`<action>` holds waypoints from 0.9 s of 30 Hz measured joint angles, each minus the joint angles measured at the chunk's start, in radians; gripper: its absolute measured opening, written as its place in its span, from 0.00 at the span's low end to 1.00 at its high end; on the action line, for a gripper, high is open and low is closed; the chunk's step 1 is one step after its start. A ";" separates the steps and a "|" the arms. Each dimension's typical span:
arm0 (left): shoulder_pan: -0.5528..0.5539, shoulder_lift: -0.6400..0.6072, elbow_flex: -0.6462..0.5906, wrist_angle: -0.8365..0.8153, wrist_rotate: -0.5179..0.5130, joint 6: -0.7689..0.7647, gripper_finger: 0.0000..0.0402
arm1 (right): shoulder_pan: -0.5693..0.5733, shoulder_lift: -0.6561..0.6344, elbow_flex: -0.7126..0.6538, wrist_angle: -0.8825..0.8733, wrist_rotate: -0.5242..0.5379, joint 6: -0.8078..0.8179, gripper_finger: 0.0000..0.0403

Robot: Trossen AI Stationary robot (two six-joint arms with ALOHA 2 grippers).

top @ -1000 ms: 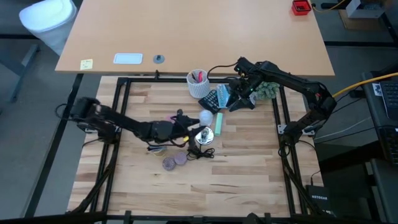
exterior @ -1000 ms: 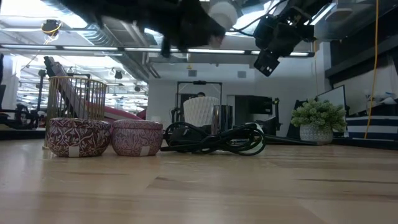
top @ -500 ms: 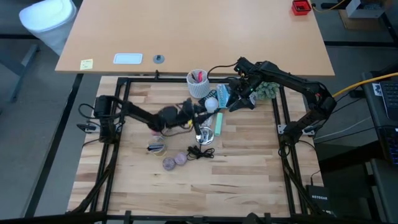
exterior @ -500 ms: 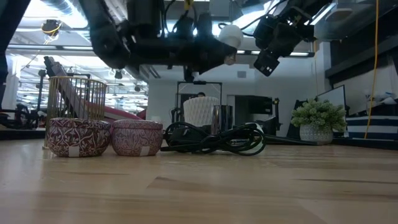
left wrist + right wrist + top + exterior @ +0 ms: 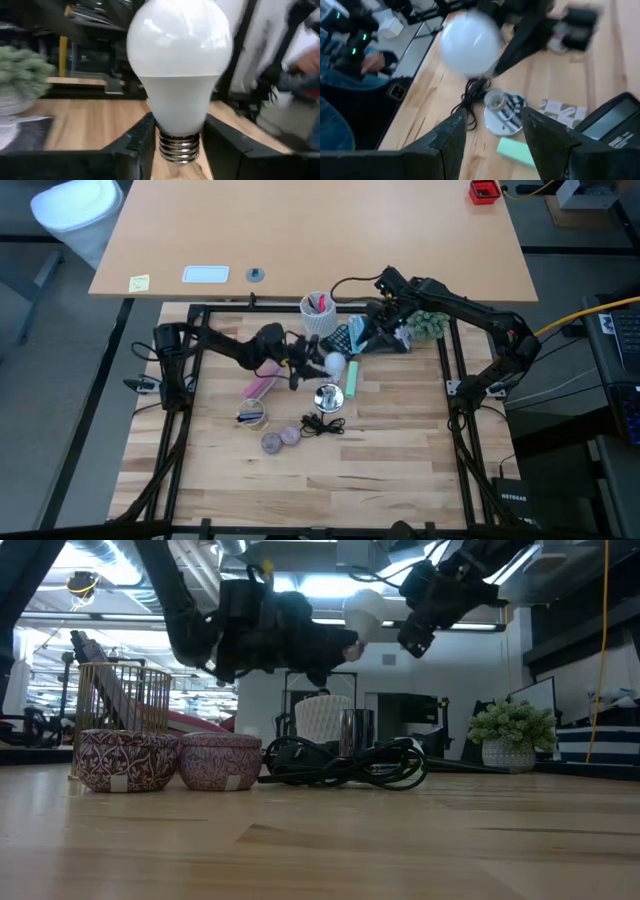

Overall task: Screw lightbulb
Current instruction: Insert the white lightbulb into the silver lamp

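The white lightbulb (image 5: 335,362) (image 5: 365,612) hangs above the table's middle, with my left gripper (image 5: 318,363) (image 5: 179,150) shut on it. It fills the left wrist view, with its glass (image 5: 177,65) away from the gripper. Below and nearer stands the round silvery socket base (image 5: 328,397) (image 5: 501,107), its black cord (image 5: 322,425) lying on the table. My right gripper (image 5: 362,340) (image 5: 492,135) hovers open and empty just to the far right of the bulb (image 5: 470,42). My left gripper pinches the bulb's narrow neck just above its silvery screw base (image 5: 179,147) between its two fingers (image 5: 142,145). The fingers come about level from the table's left. The bulb sticks out beyond them toward the right, lifted clear of everything.
At the back stand a white patterned cup of pens (image 5: 319,313), a dark calculator (image 5: 340,340) and a small potted plant (image 5: 428,325). A green eraser (image 5: 353,375), a pink object (image 5: 257,386), a tin (image 5: 252,416) and two purple discs (image 5: 281,438) lie around the socket.
My left arm has swung toward the table's far edge, and its gripper has turned to come at the bulb's place more from the left. The bulb, still held, has sunk lower and stays over the middle of the table.
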 joint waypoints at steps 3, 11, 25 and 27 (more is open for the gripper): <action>-0.028 0.037 0.000 0.011 -0.005 0.028 0.32 | 0.023 0.000 0.000 0.054 0.010 0.058 0.48; -0.029 0.079 -0.002 0.057 -0.016 0.015 0.32 | 0.190 0.000 0.000 0.071 0.265 0.082 0.48; -0.016 0.078 -0.100 0.153 -0.016 -0.001 0.32 | 0.328 -0.068 -0.001 -0.086 0.580 0.266 0.48; -0.012 0.078 -0.110 0.204 -0.015 -0.005 0.32 | 0.327 -0.130 -0.001 -0.129 0.603 0.309 0.48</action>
